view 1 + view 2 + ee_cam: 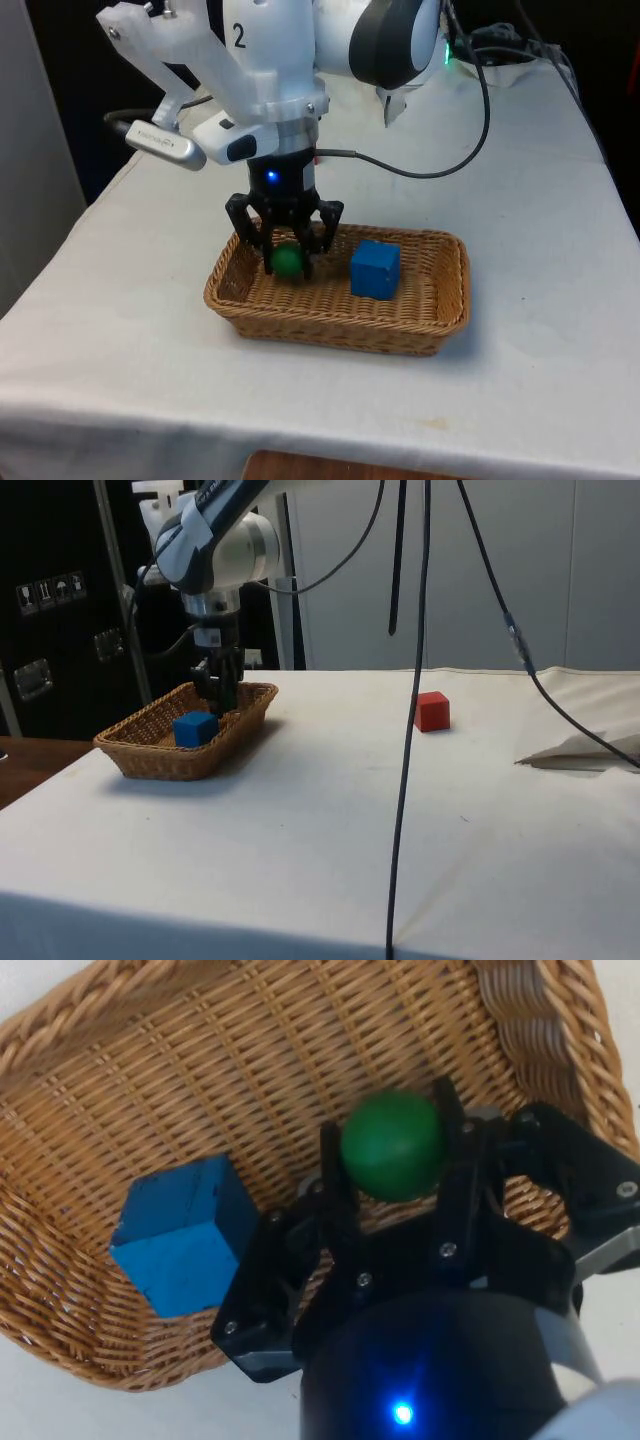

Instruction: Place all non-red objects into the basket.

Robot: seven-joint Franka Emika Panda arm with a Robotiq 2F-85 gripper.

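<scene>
The white-clothed table [520, 330] carries a shallow rectangular woven wicker basket [440, 330] near the front view's middle, and the white arm reaches down into the end of it that lies to the front view's left. Inside the basket, toward its middle, sits a blue cube [375, 268], resting on the woven floor, clear of the walls. The black two-finger gripper [287, 258] hangs low within the basket rim, its fingers [452, 1150] closed only as far as the small green ball [287, 260] allows, pinching it from both sides; the wrist view shows the ball held between the fingertips just above the weave, beside the blue cube but not touching it. Well apart from the basket, out on the open cloth in the side view, stands a small red cube [432, 711], which the task leaves where it is. With the blue cube already in and the ball over the basket floor, the task looks close to done, pending the release. The risks from here are modest ones: a ball let go from any height may roll or bounce across the weave, and though the rim should stop it, a release near the low wall could send it over; and the fingers, lifting out, could catch the wicker rim and drag the light basket.
</scene>
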